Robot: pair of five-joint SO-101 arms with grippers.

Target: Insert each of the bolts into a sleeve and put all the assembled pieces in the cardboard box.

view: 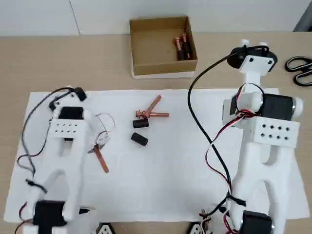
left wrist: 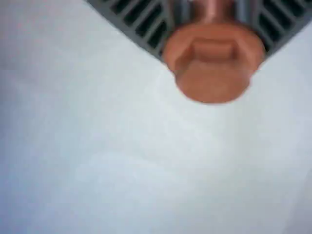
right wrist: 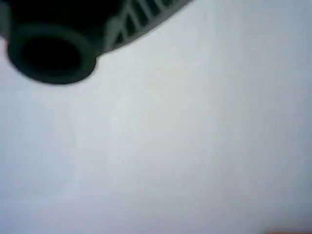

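- High view:
  - Shows the left gripper (view: 100, 140) closed on the held bolt (view: 101, 160), with the shank slanting away from the jaws, low over the paper sheet (view: 170, 185). Cannot tell whether the tip touches it.
  - Finds two loose bolts (view: 152, 112) crossed and touching near mid-sheet, with two loose sleeves (view: 140, 123) just beside them, lying apart from each other.
  - Places the cardboard box (view: 141, 48) beyond the sheet's far edge, with two assembled pieces (view: 183, 48) inside against one wall.
  - Puts scissors (view: 300, 68) at the table's right edge, well apart from everything else.
- Left wrist view:
  - Looks straight at the copper head, with ribbed pads (left wrist: 131, 22) on both sides of the shank behind it. Grip sits near the head, jaws nearly together.
- Right wrist view:
  - Shows the right gripper (right wrist: 83, 19) apparently clamped on the held sleeve (right wrist: 48, 53), open bore toward the lens, over bare paper.
- Risks, as a judgement:
  - Could jam or glance off at the bore if bolt and sleeve meet off-axis, since the bolt hangs slanted.
  - Could twist the bolt in the pads when pushed, held so close to one end.
  - Could knock the crossed bolts or roll a sleeve if either arm sweeps low across mid-sheet.
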